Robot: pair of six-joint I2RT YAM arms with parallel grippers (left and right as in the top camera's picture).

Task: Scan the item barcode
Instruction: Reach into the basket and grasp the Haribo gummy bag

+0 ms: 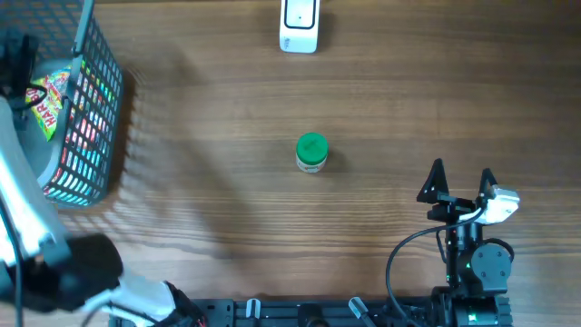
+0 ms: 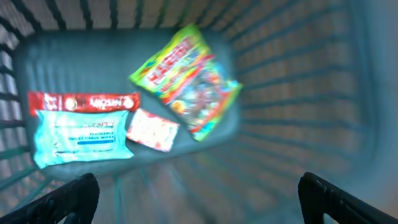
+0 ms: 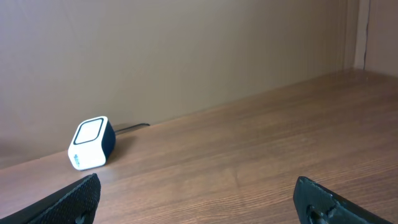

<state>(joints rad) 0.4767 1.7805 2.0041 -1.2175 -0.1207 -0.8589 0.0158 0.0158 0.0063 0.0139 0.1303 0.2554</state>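
While my left claw (image 2: 198, 186) hangs over the wire basket (image 1: 102, 86) at the upper left of the overhead frame, its two fingers (image 2: 68, 199) stand wide apart at the lower corners of the left wrist frame and hold nothing. Below them, on the basket floor, lie a multicoloured candy bag (image 2: 186, 81) at upper centre, a red bar (image 2: 84, 101) at left, a pale blue wipes pack (image 2: 81, 137) touching the bar's lower edge, and a small pink packet (image 2: 152, 129) between the wipes pack and the candy bag. That view is blurred, so I cannot read the printing.

My right claw (image 1: 462, 170) sits at the lower right of the overhead frame, jaws spread and empty, above bare tabletop (image 1: 408, 100). A green-lidded jar (image 1: 311, 153) stands upright at the frame's centre, well apart from both claws. A white scanner (image 1: 299, 25) rests at the top centre edge; in the right wrist frame it shows at the left (image 3: 91, 144), near the wall.
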